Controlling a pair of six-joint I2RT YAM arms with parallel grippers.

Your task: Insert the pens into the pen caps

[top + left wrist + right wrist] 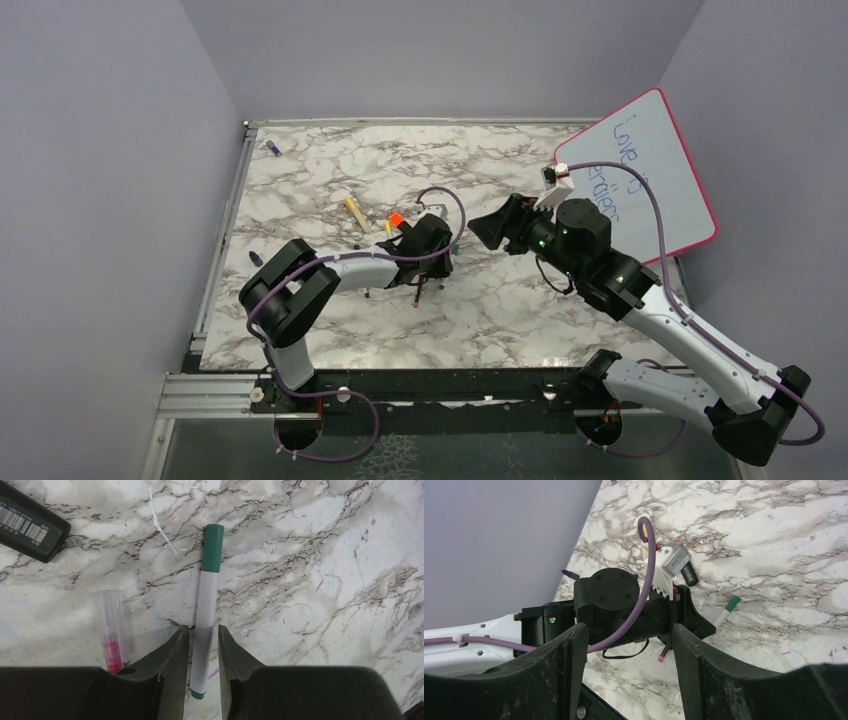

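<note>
In the left wrist view a white pen (206,615) with a green cap (213,547) on its far end lies flat on the marble table. My left gripper (203,630) straddles its near half, jaws slightly apart with a thin gap on each side, so it is open. A clear-bodied pen with a red end (114,635) lies just left of the fingers (172,650). From the right wrist the same green-capped pen (726,610) pokes out beyond the left gripper. My right gripper (629,630) hovers open and empty, facing the left gripper (445,262).
A thick black highlighter (30,522) lies at the far left, its orange end (396,219) showing from above. A yellow pen (353,209) lies beyond the left arm, a small blue piece (270,148) in the far left corner. The pink-framed whiteboard (645,170) leans at the back right.
</note>
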